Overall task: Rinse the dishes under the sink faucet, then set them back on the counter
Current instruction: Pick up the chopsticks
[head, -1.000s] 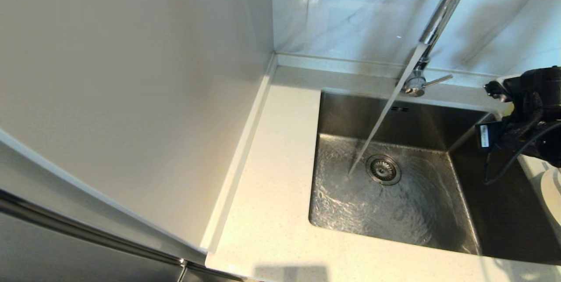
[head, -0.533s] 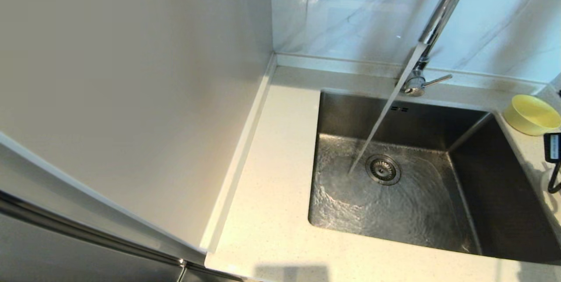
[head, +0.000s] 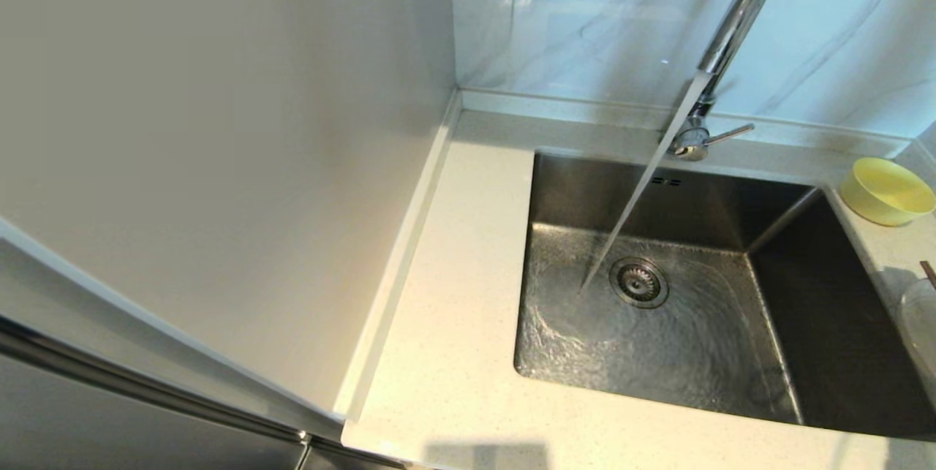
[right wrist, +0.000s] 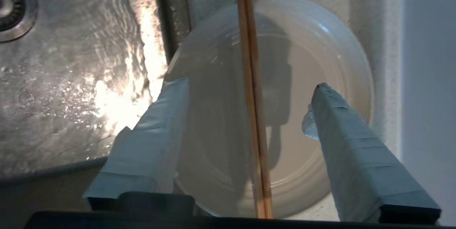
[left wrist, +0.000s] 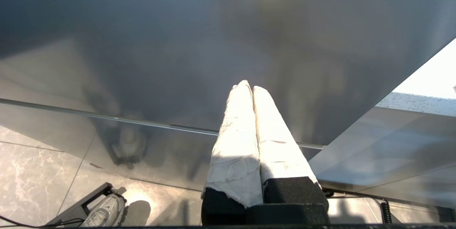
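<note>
- Tap [head: 731,31] — running; its stream falls slantwise into the sink [head: 658,309], landing just beside the drain [head: 638,282], and water swirls over the basin floor.
- Bowl [head: 886,191] — pale yellow, upright on the bench [head: 468,353] at the sink's far right corner, not in the water.
- Plate [right wrist: 278,104] — white, flat on the bench just right of the sink, its rim reaching the basin edge; in the head view only a sliver shows at the right border.
- Chopsticks [right wrist: 253,108] — the brown pair lies side by side across the middle of the plate, resting on it.
- Right gripper [right wrist: 249,90] — hovers above the plate, fingers [right wrist: 160,133] spread wide apart, one to each side of the chopsticks; holds nothing.
- Left gripper [left wrist: 251,90] — parked low beside a grey cabinet front, away from the sink; its taped fingers pressed together, empty.
- Step in hand, as judged — picking up the chopsticks for rinsing. To do it well: lower until the tips nearly meet the plate, keep the pair centred between the fingers, and close slowly so both sticks are caught together — thin, round sticks on a slick plate may roll or split apart.
- Risk — pressing on the plate could tip it toward the basin.
</note>
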{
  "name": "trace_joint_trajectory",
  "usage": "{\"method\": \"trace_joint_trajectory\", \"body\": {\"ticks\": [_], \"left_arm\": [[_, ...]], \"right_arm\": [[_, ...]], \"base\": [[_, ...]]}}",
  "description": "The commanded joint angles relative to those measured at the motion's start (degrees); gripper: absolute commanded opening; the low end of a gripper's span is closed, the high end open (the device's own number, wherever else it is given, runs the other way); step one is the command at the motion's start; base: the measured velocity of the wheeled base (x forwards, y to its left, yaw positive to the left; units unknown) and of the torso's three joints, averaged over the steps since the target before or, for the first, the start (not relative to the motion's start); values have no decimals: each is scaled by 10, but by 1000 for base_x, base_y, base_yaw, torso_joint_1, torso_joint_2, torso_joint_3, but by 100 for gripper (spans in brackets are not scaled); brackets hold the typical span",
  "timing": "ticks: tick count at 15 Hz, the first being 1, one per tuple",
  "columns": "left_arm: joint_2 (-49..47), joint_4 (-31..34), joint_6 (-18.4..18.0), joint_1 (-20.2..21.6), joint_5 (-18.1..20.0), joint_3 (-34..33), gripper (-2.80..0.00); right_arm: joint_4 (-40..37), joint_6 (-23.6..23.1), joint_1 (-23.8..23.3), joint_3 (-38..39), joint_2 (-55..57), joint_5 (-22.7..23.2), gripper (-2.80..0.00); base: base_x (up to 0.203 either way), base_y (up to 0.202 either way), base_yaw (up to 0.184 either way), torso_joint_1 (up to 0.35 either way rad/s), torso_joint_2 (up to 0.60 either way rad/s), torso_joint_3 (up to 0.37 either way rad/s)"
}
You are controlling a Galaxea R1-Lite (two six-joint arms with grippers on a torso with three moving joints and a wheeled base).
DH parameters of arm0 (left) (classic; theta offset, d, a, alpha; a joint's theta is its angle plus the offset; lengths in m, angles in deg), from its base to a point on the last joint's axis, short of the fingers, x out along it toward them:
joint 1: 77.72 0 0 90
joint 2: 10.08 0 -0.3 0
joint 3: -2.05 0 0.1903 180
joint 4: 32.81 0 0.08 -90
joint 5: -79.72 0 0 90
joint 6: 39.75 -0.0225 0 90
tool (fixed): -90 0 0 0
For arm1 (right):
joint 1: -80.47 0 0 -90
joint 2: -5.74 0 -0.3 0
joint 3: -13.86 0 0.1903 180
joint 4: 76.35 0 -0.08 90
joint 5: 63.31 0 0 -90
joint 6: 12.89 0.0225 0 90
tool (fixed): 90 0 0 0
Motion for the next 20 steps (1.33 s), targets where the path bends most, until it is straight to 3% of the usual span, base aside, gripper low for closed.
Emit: {"method": "trace_joint_trajectory", "body": {"ticks": [1,17,18,20], "left_arm": [[0,0,0,0,-1,0,-280],[0,0,0,0,0,0,-280],[0,0,0,0,0,0,-280],[-1,0,0,0,0,0,-280]], "right_arm": [[-4,-1,-11,-3,12,10,0],[-5,-1,-49,-27,128,14,0],[-5,-2,-53,-30,134,14,-280],[-4,-1,-55,-32,139,14,-280]], "base": [[0,0,0,0,0,0],[0,0,0,0,0,0],[0,0,0,0,0,0],[0,0,0,0,0,0]]}}
